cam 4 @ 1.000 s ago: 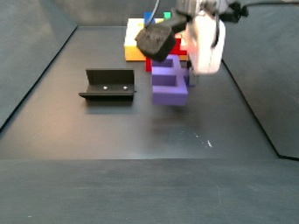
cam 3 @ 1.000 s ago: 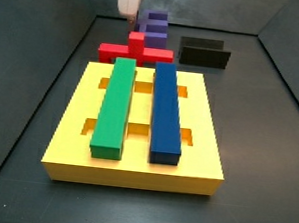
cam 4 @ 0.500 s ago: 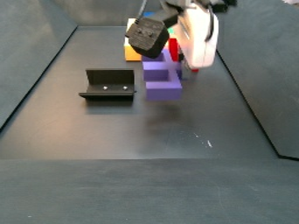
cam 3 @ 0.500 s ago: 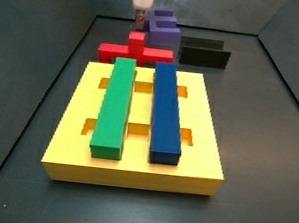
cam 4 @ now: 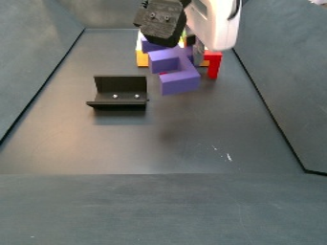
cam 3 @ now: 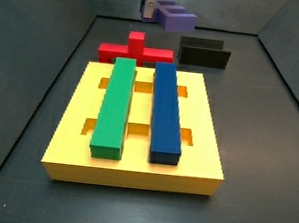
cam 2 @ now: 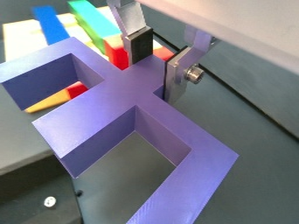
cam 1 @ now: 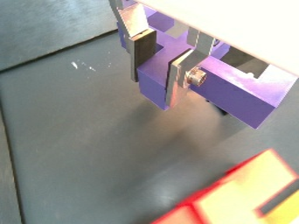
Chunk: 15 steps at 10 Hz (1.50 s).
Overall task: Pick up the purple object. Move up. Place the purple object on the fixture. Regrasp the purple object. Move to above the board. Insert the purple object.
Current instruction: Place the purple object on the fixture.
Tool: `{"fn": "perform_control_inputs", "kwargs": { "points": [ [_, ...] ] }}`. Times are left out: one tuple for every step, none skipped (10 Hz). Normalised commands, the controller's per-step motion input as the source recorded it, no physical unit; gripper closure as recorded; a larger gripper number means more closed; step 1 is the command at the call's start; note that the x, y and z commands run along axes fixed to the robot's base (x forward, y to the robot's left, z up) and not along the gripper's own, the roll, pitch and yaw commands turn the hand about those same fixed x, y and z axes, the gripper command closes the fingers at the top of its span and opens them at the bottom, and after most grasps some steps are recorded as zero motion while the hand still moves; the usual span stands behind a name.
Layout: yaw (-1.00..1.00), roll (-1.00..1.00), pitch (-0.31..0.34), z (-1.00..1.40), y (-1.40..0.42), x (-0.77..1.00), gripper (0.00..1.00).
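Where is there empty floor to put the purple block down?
Bare floor lies in front of the fixture and right of it, under the purple object held up by the gripper. It is crowded by the board and red block.

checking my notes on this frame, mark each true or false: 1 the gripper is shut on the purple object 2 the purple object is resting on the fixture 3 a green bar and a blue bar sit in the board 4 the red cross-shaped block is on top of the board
1. True. In a wrist view the gripper has its fingers clamped on the centre post of the purple object.
2. False. In a side view the purple object hangs in the air, lifted off the floor, beside the fixture, which is bare.
3. True. The green bar and blue bar lie side by side in the board.
4. False. The red cross-shaped block lies on the floor beyond the board.
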Motion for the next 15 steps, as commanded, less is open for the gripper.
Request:
{"fn": "perform_control_inputs", "kwargs": {
  "points": [
    [0.62,-0.39,0.289,0.17,-0.25,0.27,1.0],
    [0.65,-0.39,0.28,0.14,-0.23,0.22,1.0],
    [0.66,-0.4,0.28,0.12,-0.22,0.2,1.0],
    [0.73,-0.34,0.231,0.1,-0.18,0.13,1.0],
    [0.77,-0.31,0.2,0.08,-0.17,0.08,1.0],
    [0.79,-0.29,0.189,0.04,-0.15,0.05,1.0],
    [0.8,-0.27,0.169,0.01,-0.16,0.07,1.0],
    [0.84,-0.21,0.126,0.01,-0.15,0.04,1.0],
    [0.86,-0.18,0.109,0.01,-0.14,0.02,1.0],
    [0.86,-0.18,0.106,0.0,-0.14,0.01,1.0],
    [0.86,-0.17,0.103,0.01,-0.14,0.01,1.0],
    [0.87,-0.16,0.091,0.02,-0.13,0.01,1.0],
    [0.86,-0.16,0.091,0.02,-0.13,0.01,1.0],
    [0.86,-0.17,0.094,0.02,-0.13,0.01,1.0],
    [0.86,-0.17,0.1,0.01,-0.14,0.01,1.0]
  ]
}}
